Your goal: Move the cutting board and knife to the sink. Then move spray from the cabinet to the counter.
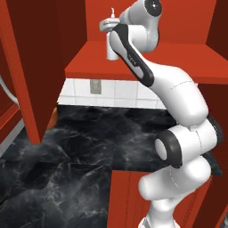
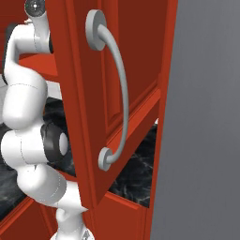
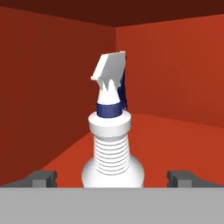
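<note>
Between the fingers [image 3: 43, 178] we see the spray [image 3: 112, 144]: smooth white plastic, ribbed neck. The cabinet [image 3: 52, 87] beyond looks matt red. We note the counter [image 1: 84, 147] is glossy veined black marble.

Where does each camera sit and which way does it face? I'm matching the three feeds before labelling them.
Left base view: behind the arm to its left, facing forward and down at the counter and the cabinet; the white arm reaches up to the spray on the shelf.
Right base view: behind the arm to its right, mostly facing the cabinet's door with its grey handle; arm at left.
Hand view: on the hand, looking along the open tool at the spray standing upright between its fingertips.
Shared: both base views show arm, cabinet and counter.
</note>
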